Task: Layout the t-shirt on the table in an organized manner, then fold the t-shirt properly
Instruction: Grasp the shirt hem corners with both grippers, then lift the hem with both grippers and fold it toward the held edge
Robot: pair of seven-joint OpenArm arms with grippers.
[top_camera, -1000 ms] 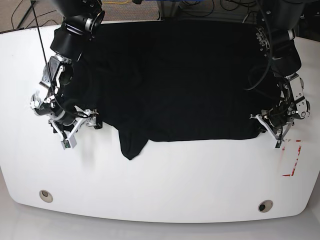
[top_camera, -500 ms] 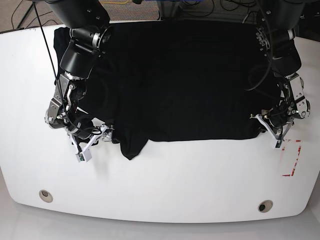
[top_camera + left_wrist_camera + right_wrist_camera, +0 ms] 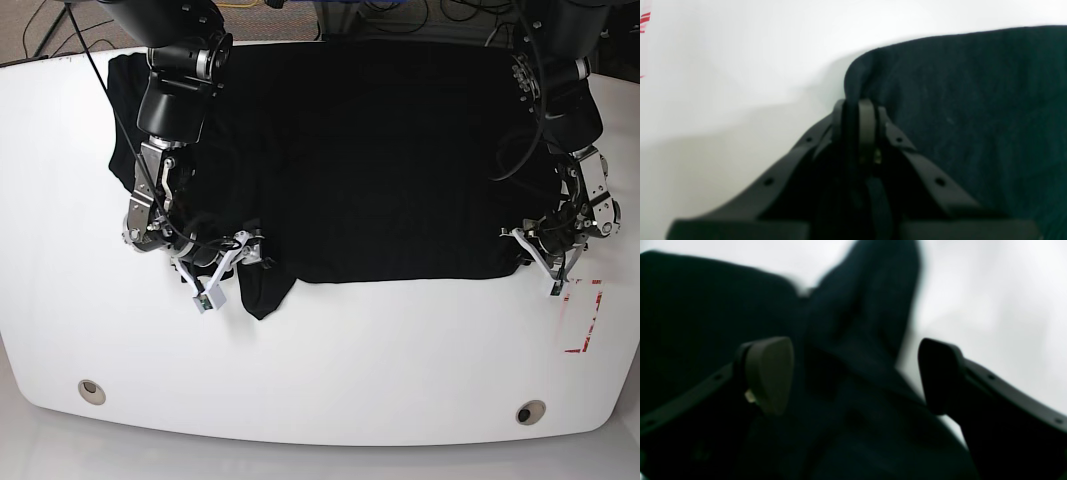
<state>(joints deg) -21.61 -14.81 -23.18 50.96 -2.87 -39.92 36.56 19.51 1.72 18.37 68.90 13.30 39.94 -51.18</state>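
The black t-shirt (image 3: 360, 160) lay spread across the far half of the white table (image 3: 320, 370), its body broad and mostly flat, its near hem running in a fairly straight line from the left gripper towards the middle. The laying-out looked largely done but not finished — one dark flap (image 3: 265, 290), probably a sleeve, hung down past the hem line onto the bare tabletop, and cloth bunched at the far corner on the right arm's side.

The left gripper (image 3: 858, 110) was pinched tight on the near corner of the shirt; in the left wrist view its fingertips (image 3: 867, 123) met with a fold of fabric rising between them, and part of the red-outlined mark (image 3: 590, 320) showed on the table just beside. The right gripper (image 3: 855, 373) stood with its jaws wide, holding nothing, poised just over the hanging flap; in the right wrist view the blurred dark cloth lay between and beyond the two pads (image 3: 770, 373).

My judgement: the stray flap needed straightening or tucking before the layout could count as tidy — and no proper fold had yet been made, so the whole folding stage remained.
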